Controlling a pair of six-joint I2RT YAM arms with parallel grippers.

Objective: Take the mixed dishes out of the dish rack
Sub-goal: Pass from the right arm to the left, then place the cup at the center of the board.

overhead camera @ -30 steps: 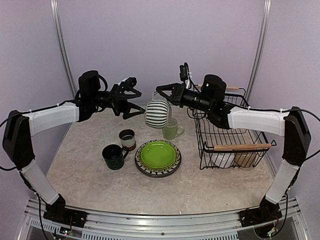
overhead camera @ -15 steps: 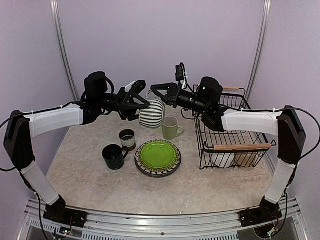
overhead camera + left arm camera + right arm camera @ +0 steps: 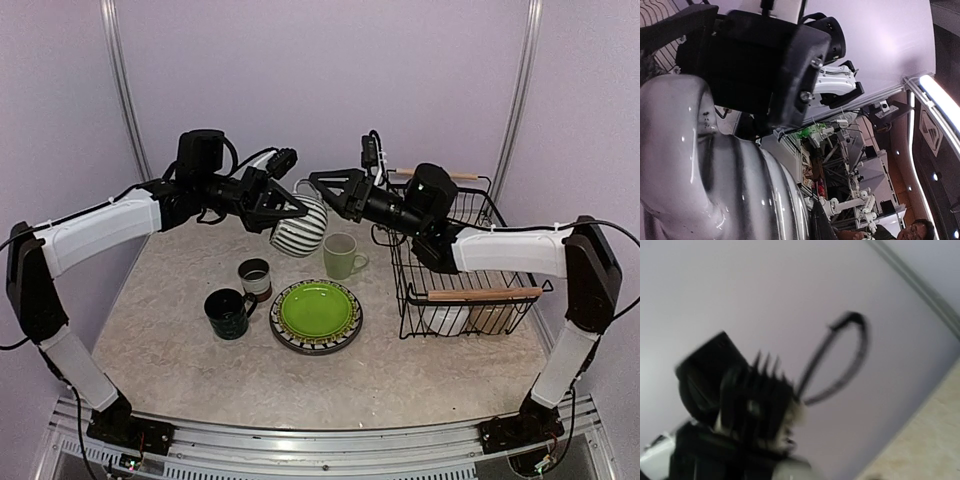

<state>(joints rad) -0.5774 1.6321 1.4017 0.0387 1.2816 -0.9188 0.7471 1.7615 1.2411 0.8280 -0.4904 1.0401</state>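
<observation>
My left gripper is shut on the black-and-white striped cup, holding it tilted in the air above the table's back middle. In the left wrist view the cup fills the lower left. My right gripper is right beside the cup's handle side with its fingers apart, open. The dish rack stands at the right with a white bowl and a yellowish plate inside. The right wrist view is blurred and shows a black arm part, the wall and a corner of the table.
A lime-green plate lies on a dark patterned plate at the centre. A pale green mug stands under the held cup, a brown-white mug and a dark teal mug to the left.
The left gripper closed on the striped cup, which the right gripper held before. The right gripper's fingers opened and the cup shifted slightly left.
</observation>
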